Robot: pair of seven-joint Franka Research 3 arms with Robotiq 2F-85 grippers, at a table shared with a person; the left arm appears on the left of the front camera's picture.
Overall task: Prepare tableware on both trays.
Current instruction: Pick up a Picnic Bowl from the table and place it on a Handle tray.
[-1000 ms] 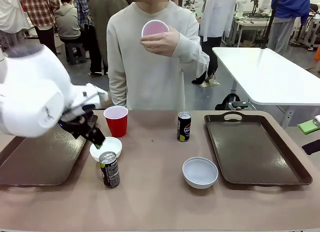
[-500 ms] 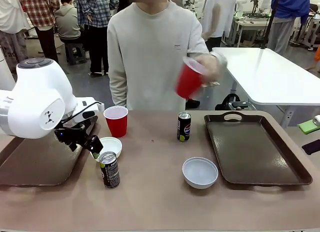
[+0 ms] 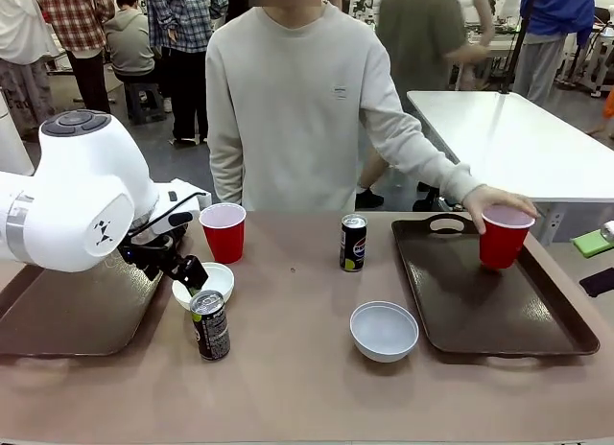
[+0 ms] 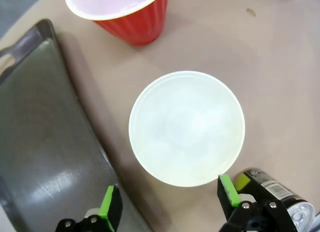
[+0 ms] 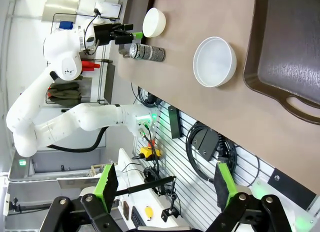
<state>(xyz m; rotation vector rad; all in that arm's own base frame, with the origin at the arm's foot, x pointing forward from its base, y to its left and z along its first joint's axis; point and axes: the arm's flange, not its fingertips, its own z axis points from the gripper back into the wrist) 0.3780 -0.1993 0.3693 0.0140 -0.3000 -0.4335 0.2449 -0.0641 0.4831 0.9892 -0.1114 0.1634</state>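
My left claw (image 4: pixel 169 194) hangs over the edge of a bowl (image 4: pixel 187 127) on the tabletop (image 3: pixel 297 368), just right of the left tray (image 3: pixel 58 316). Behind that bowl stands a cup (image 3: pixel 223 231); before it, just beside, stands a can (image 3: pixel 210 324). A second can (image 3: pixel 353 243) stands mid-tabletop. A second bowl (image 3: pixel 384 330) lies nearer me, right of that can and just left of the right tray (image 3: pixel 460 311). A second cup (image 3: pixel 503 236) is at that tray's far right corner, a person's hand (image 3: pixel 484 198) on its rim.
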